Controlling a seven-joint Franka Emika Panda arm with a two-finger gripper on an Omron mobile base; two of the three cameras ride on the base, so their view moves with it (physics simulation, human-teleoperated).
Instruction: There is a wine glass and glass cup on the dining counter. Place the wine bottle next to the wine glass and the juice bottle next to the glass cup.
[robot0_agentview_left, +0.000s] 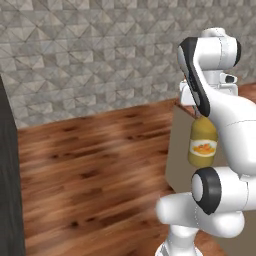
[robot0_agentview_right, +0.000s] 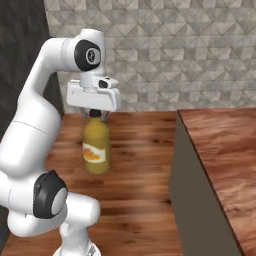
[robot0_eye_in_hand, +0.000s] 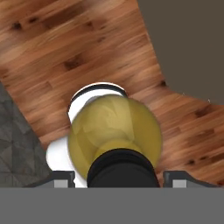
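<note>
- Juice bottle (robot0_agentview_right: 96, 151) hangs upright in the air, clear of the wooden floor (robot0_agentview_left: 90, 170), gripped at its dark cap by the gripper (robot0_agentview_right: 95, 114).
- Gripper is closed on the juice bottle's cap; fingers (robot0_agentview_right: 105, 116) sit on either side of the neck, white hand block directly above.
- Left base view: juice bottle (robot0_agentview_left: 202, 142) partly hidden behind the arm's upper link, orange-fruit label facing the camera; gripper itself partly hidden by the arm there.
- Hand view: looks straight down the juice bottle (robot0_eye_in_hand: 114, 131), dark cap at the bottom, yellow body round below it, robot's white base seen through and past the bottle.
- Hand view: fingers (robot0_eye_in_hand: 60, 179) show at the cap's two sides, close against it.
- Dining counter (robot0_agentview_right: 225, 150) is to the right in the right base view, reddish wood top, dark beige side wall facing the bottle; bottle is well apart from it, over the floor, not over the top.
- Counter's corner (robot0_eye_in_hand: 188, 43) fills the upper right of the hand view.
- Grey patterned stone wall (robot0_agentview_left: 100, 55) behind.
- Dark panel (robot0_agentview_left: 9, 190) at the left edge of the left base view.
</note>
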